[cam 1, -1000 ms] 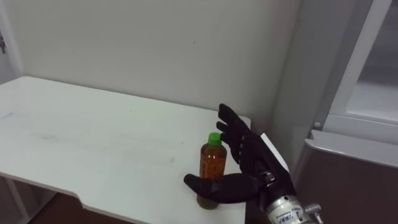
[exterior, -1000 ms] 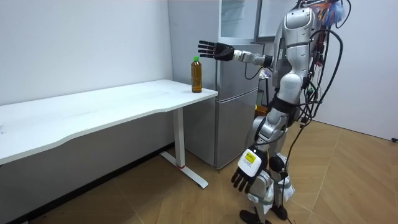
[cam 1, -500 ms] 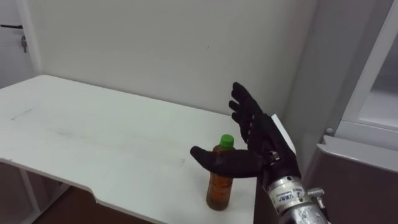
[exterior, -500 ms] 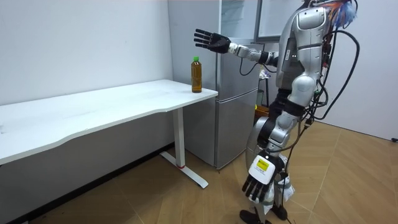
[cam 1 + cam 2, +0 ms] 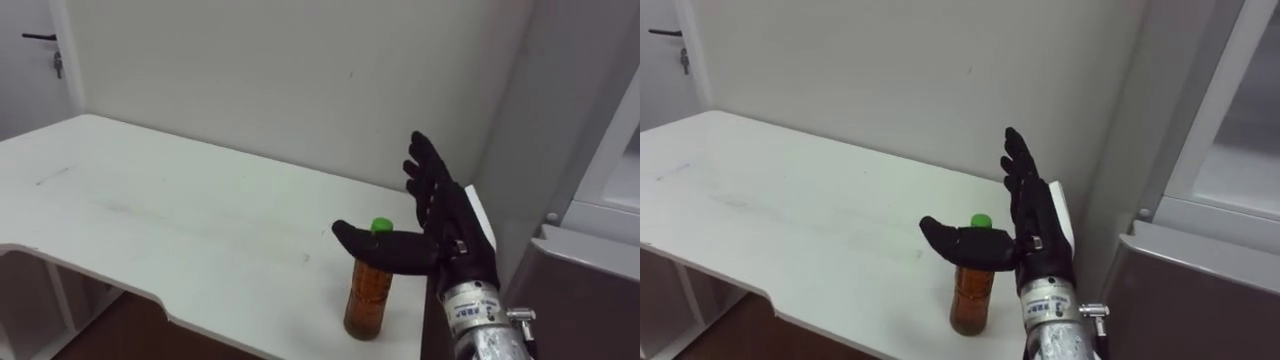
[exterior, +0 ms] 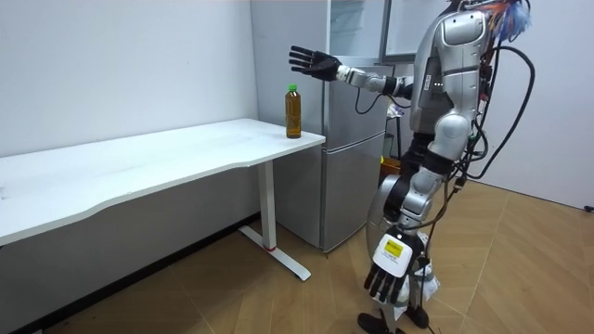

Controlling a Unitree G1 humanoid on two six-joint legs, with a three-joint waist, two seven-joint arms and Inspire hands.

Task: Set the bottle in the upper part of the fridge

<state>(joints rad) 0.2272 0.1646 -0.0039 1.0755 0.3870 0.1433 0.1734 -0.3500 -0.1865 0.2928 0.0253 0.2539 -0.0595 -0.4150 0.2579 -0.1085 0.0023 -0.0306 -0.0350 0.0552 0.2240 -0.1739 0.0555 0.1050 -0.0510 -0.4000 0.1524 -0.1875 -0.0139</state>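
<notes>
Left eye view has the bottle (image 5: 368, 290) standing upright near the table (image 5: 150, 230) corner closest to the fridge (image 5: 590, 270), its green cap (image 5: 381, 226) on and amber liquid filling most of it. A second ago the right robot hand (image 5: 445, 235) sat lower, its thumb crossing the bottle's lower body. Now it has risen, and the thumb passes in front of the neck just under the cap. The fingers are spread and straight, palm turned toward the bottle, curled round nothing.

The room view shows that hand (image 6: 316, 63) above the cap and off to the fridge side, apart from the bottle (image 6: 293, 111). The robot's upper body is farther from the table than before, beside the fridge (image 6: 357, 148). The left robot hand (image 6: 388, 269) hangs low by the legs with relaxed fingers.

No grasp looks made yet. The lift has probably taken the hand off grasping height, so it would need to drop and close round the body before any carry to the upper compartment.
</notes>
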